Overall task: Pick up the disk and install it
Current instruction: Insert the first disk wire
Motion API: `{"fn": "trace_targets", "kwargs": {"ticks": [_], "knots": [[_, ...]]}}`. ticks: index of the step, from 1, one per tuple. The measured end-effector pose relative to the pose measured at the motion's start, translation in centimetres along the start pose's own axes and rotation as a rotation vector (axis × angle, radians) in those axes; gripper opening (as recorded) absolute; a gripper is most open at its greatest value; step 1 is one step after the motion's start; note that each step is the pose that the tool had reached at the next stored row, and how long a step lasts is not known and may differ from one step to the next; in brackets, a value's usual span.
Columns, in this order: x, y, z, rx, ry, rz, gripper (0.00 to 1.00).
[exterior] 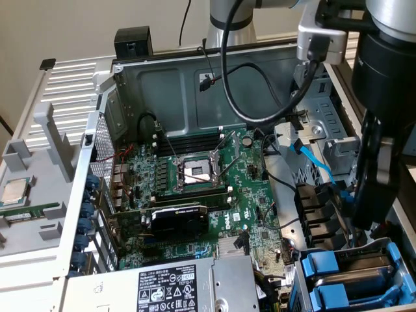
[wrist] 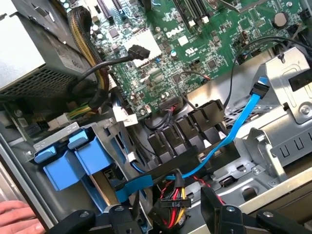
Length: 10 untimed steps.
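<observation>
While the gripper [wrist: 165, 207] hangs over the drive cage at a corner of the computer case [exterior: 175, 84], its black fingers [wrist: 119, 214] stand spread apart and grip nothing (a bundle of red, yellow and black wires [wrist: 173, 197] lies under the gap). Near it the disk [wrist: 92, 156] sits slotted in the cage in its blue carrier, just beside a second blue carrier [wrist: 56, 170]. A person's hand [wrist: 17, 217] rests at the case's edge.

I am reading the word DELL, printed in white, on the green motherboard [wrist: 204, 44], just beside a small white sticker [wrist: 184, 40]. The black graphics card [exterior: 177, 222] is showing green NVIDIA lettering. The power supply label [exterior: 170, 288] is carrying certification marks, but its print is too fine to read.
</observation>
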State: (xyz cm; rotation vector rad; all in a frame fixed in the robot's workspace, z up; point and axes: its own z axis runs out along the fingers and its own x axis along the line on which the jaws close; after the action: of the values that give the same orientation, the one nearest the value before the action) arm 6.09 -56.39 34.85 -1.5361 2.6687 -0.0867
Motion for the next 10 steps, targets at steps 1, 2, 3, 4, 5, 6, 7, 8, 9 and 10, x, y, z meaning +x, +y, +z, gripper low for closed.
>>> {"fn": "trace_targets", "kwargs": {"ticks": [1,2,3,4,5,6,7,8,9,10], "knots": [[0.01,0.03,-0.01,0.0022,-0.0008,0.004,0.61],[0.00,0.05,0.00,0.0063,-0.0031,0.006,0.61],[0.02,0.07,-0.01,0.0117,-0.0059,0.008,0.61],[0.02,0.10,-0.01,0.0165,-0.0086,0.010,0.61],[0.03,0.13,-0.01,0.0189,-0.0097,0.013,0.61],[0.04,0.17,0.01,0.0195,-0.0100,0.015,0.61],[0.08,0.25,0.01,0.0199,-0.0100,0.016,0.61],[0.11,0.30,0.00,0.0201,-0.0098,0.018,0.61],[0.13,0.33,-0.01,0.0204,-0.0097,0.019,0.61],[0.14,0.36,0.00,0.0211,-0.0101,0.020,0.61]]}}
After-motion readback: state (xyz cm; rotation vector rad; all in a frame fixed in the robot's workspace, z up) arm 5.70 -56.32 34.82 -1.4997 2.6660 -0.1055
